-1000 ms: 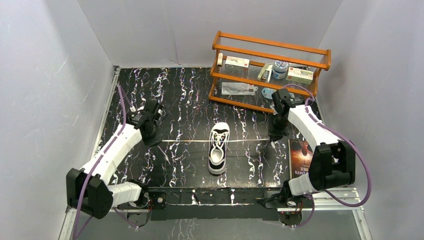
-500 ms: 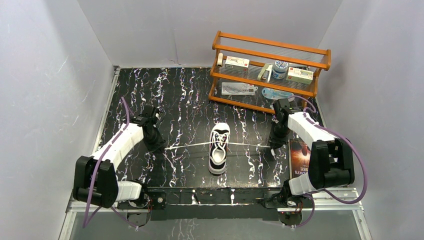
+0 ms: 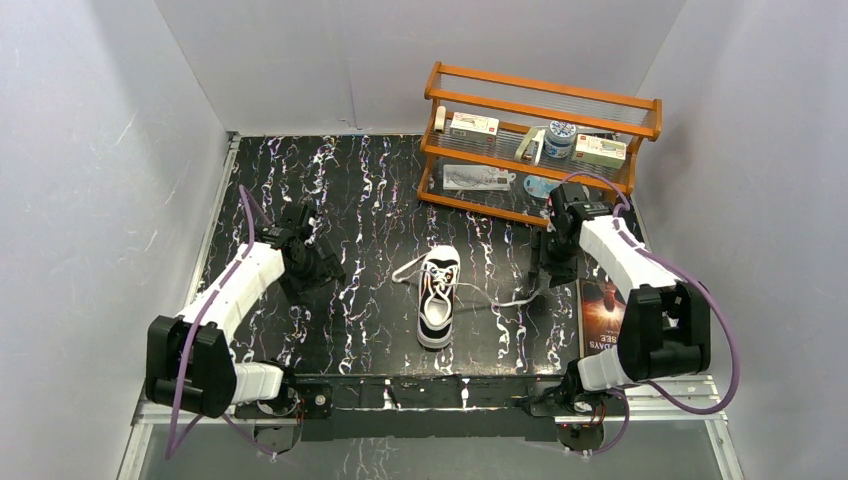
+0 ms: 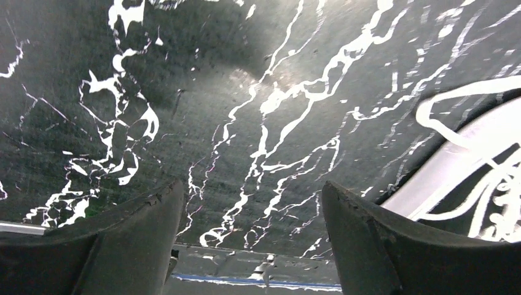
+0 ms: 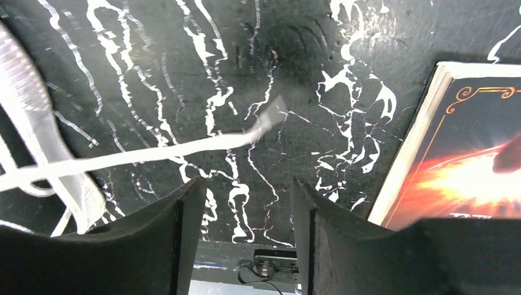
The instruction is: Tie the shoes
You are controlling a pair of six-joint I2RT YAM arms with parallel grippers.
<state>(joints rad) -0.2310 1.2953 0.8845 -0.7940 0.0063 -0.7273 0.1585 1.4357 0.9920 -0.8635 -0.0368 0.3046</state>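
Sneaker (image 3: 438,297), one: black canvas, white sole, white laces, centre of frame on the black marbled counter (image 3: 370,190).
Lace ends (image 3: 500,298), two: slack, trailing left and right.
Book (image 3: 598,315), one: lower right.
Left jaws: spread wide, empty.
Right jaws: spread, gripping nothing, a lace tip on the counter beneath.
Orange rack (image 3: 545,87), one: upper right.

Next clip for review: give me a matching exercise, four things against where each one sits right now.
Things:
1. sneaker
2. book
3. wooden rack
4. right lace tip

Places:
A. far right of the table
B. centre of the table
C. near right edge of the table
D. lying loose just ahead of the open right end effector

Pairs: 1-B, 2-C, 3-A, 4-D
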